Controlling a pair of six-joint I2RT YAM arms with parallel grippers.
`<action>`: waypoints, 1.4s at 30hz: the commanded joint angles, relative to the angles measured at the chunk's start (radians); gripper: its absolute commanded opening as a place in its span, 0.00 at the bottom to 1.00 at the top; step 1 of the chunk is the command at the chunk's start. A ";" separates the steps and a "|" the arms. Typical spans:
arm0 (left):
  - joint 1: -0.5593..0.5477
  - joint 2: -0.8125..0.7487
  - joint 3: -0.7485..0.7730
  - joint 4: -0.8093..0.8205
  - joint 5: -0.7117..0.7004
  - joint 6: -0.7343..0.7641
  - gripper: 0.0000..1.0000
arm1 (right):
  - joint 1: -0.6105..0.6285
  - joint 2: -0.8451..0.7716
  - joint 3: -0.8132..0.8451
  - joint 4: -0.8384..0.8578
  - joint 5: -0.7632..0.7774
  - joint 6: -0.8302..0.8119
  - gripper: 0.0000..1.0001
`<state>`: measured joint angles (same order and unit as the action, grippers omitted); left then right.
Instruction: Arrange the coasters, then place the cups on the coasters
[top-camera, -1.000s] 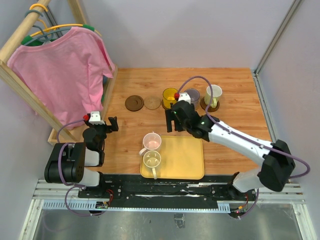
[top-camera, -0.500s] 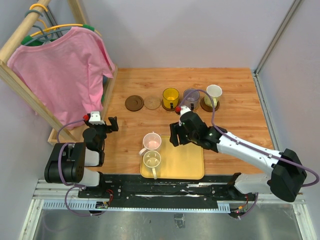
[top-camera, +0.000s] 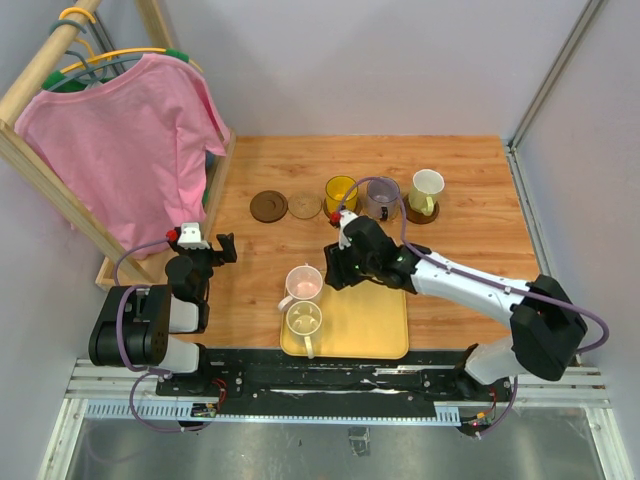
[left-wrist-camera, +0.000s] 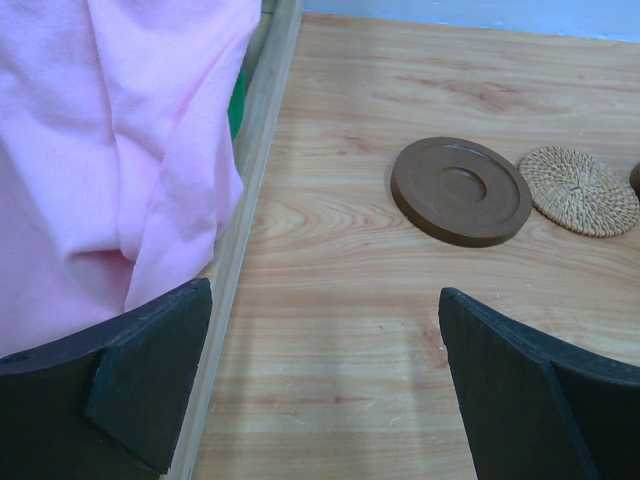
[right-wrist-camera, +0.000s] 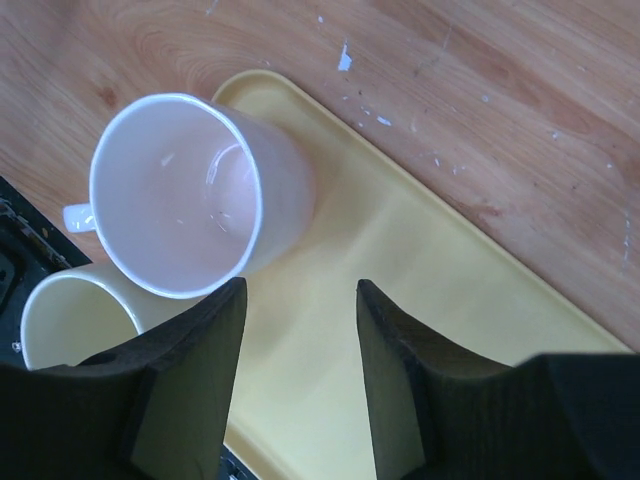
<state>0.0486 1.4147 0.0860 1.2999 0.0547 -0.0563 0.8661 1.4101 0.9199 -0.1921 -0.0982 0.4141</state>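
Note:
A pale pink cup (top-camera: 303, 283) and a cream cup (top-camera: 303, 320) stand on the yellow tray (top-camera: 375, 320). My right gripper (top-camera: 332, 272) hovers just right of the pink cup (right-wrist-camera: 180, 195), open at a medium width, with only bare tray (right-wrist-camera: 420, 300) between its fingers. The cream cup (right-wrist-camera: 70, 320) sits at the lower left of the right wrist view. In the back row, a yellow cup (top-camera: 340, 191), a grey-purple cup (top-camera: 383, 194) and a white cup (top-camera: 427, 188) stand in line. A dark brown coaster (top-camera: 268, 206) and a tan woven coaster (top-camera: 304, 206) lie bare. My left gripper (top-camera: 222, 248) rests wide open.
A wooden rack with a pink shirt (top-camera: 120, 140) fills the left side, and its base rail (left-wrist-camera: 250, 200) runs beside my left gripper (left-wrist-camera: 325, 300). The dark coaster (left-wrist-camera: 460, 190) and the woven one (left-wrist-camera: 583, 190) lie ahead of it.
My right arm has swung from the back row of cups down to the tray's left end, beside the pink cup, and its jaws have narrowed. The left arm has not moved.

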 joint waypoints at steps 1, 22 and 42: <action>-0.001 0.004 0.012 0.039 -0.002 0.007 1.00 | 0.022 0.039 0.068 0.027 -0.038 -0.018 0.49; -0.001 0.004 0.012 0.039 -0.002 0.007 1.00 | 0.128 0.244 0.255 -0.138 0.134 -0.064 0.40; -0.001 0.004 0.011 0.042 0.010 0.011 1.00 | 0.129 0.207 0.272 -0.165 0.217 -0.091 0.51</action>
<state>0.0486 1.4147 0.0860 1.2999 0.0547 -0.0563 0.9817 1.6596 1.1870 -0.3374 0.0689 0.3393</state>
